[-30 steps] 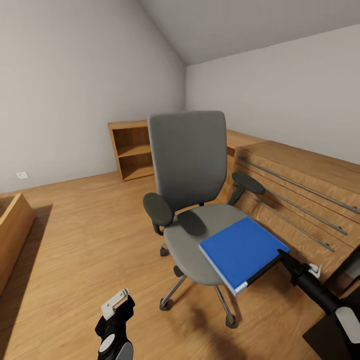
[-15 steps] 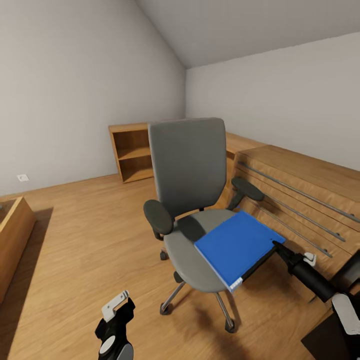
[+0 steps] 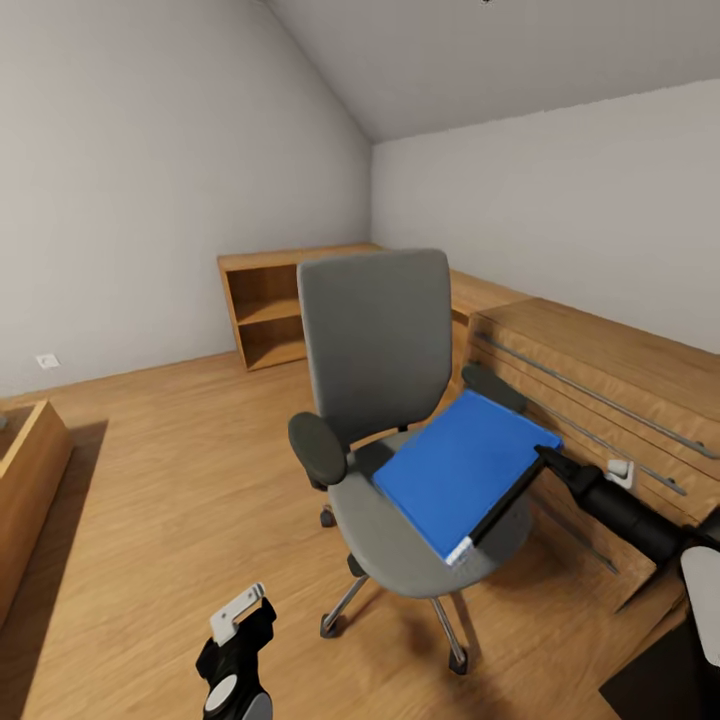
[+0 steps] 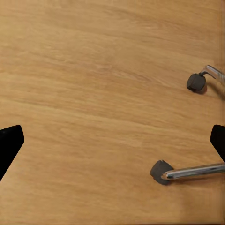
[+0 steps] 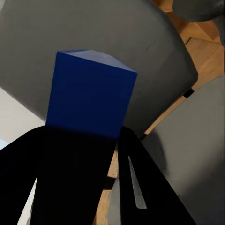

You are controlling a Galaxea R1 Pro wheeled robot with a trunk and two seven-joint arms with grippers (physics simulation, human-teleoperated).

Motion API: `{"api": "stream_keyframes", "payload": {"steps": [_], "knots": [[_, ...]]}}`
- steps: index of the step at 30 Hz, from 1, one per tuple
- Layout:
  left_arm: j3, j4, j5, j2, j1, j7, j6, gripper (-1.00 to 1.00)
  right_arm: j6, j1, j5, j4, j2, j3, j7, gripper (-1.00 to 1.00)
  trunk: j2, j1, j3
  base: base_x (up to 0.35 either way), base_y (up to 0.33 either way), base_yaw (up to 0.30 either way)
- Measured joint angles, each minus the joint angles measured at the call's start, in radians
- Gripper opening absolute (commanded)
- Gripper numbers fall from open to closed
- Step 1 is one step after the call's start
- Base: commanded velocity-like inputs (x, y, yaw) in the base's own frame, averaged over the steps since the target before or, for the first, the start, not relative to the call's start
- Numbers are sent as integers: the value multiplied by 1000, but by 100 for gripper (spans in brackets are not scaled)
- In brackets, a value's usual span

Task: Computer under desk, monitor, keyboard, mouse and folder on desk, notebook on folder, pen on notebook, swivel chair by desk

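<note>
Right hand (image 3: 548, 462) clamped on the edge of the blue folder (image 3: 462, 470), which tilts up off the seat of the chair (image 3: 385, 400); left hand (image 3: 240, 610) hangs spread wide and empty above the floor (image 4: 93, 93). By this evidence the folder transfer is under way, with its placing on the tabletop and all later steps still to do.

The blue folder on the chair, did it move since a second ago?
Yes. The right gripper, shut on the folder, has lifted its outer edge, so the folder now tilts up off the swivel chair seat, its other end low near the seat front. Part of the shift is the camera moving. The left gripper stays low over the floor, open, and the chair stands where it was.
</note>
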Motion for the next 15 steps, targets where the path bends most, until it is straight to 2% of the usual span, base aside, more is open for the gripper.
{"api": "stream_keyframes", "payload": {"steps": [2, 3, 5, 6, 7, 8, 11, 15], "knots": [[-5, 0, 0, 0, 0, 0, 0, 100, 12, -1, -29, -47, 32, -6, -119, -100, 14, -8, 6, 0, 0, 0], [-6, 0, 0, 0, 0, 0, 0, 100, 11, -1, -39, -54, 39, -9, -157, -100, 21, -11, 9, 0, 0, 0], [-9, 0, 0, 1, 0, 0, 0, 100, -19, -4, -87, -73, 54, -26, -302, -100, 35, -19, 16, 0, 0, 0], [-9, 0, 0, 1, 0, 1, 0, 100, -34, -5, -107, -77, 57, -29, -332, -100, 42, -23, 19, 0, 0, 0], [-9, 0, -1, 1, 0, 1, 0, 100, -68, -6, -141, -82, 60, -33, -378, -100, 49, -27, 22, 0, 0, 0], [-11, -2, -1, 1, 0, 1, -1, 100, -129, -8, -196, -86, 63, -36, -429, -100, 56, -31, 25, 0, 0, 0], [-12, -14, -5, 0, 0, 1, -1, 100, -205, -9, -268, -89, 66, -36, -481, -100, 77, -42, 34, 0, 0, 0], [-15, -37, -8, 0, 0, 3, -1, 100, -242, -9, -320, -73, 80, -34, -482, -100, 105, -57, 47, 0, 0, 0]]}}
